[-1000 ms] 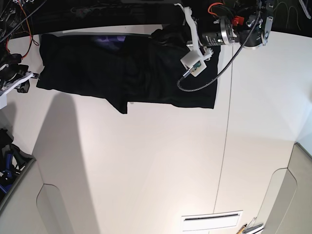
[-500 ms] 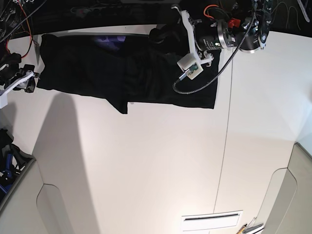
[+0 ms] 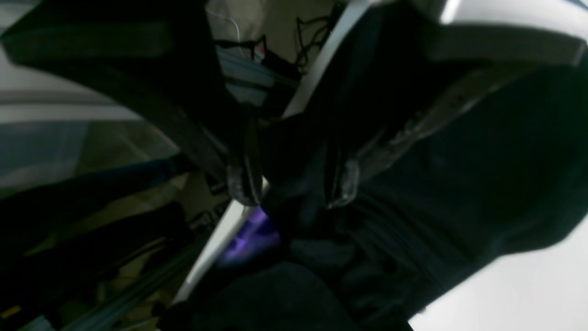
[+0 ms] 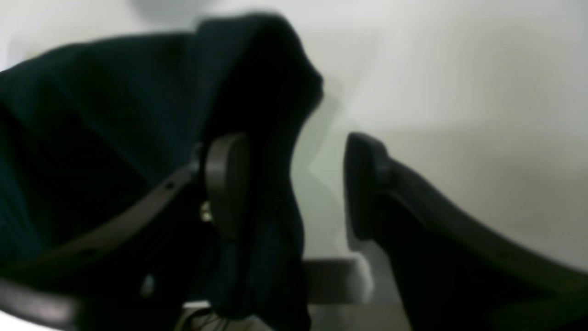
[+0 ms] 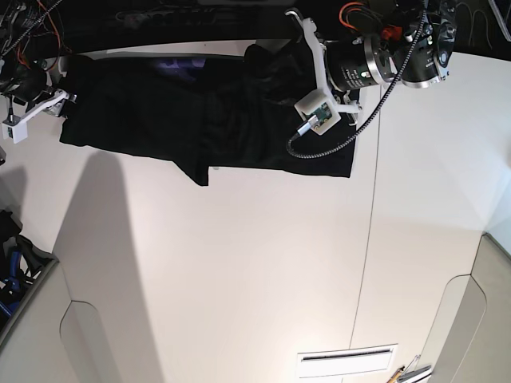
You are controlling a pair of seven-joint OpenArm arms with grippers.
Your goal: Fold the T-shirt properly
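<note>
The black T-shirt (image 5: 160, 120) lies spread along the table's far edge, plain side up. A bit of its purple print (image 5: 172, 65) peeks out at the top; it also shows in the left wrist view (image 3: 250, 234). My left gripper (image 5: 271, 57) is at the shirt's far middle edge. In the left wrist view it (image 3: 294, 188) is partly open over a bunch of black cloth (image 3: 459, 184). My right gripper (image 5: 60, 94) is at the shirt's left edge. In the right wrist view it (image 4: 296, 184) is open, and the cloth edge (image 4: 115, 115) lies beneath one finger (image 4: 225, 184).
The white table (image 5: 239, 263) has a seam (image 5: 367, 239) running front to back. A dark bin (image 5: 16, 271) with blue items stands at the lower left. A white slotted panel (image 5: 347, 363) lies at the front. Cables and frame parts lie behind the far edge.
My right gripper has moved toward the far edge, up along the shirt's left side. My left gripper has shifted slightly over the bunched cloth. The shirt's spread is nearly unchanged.
</note>
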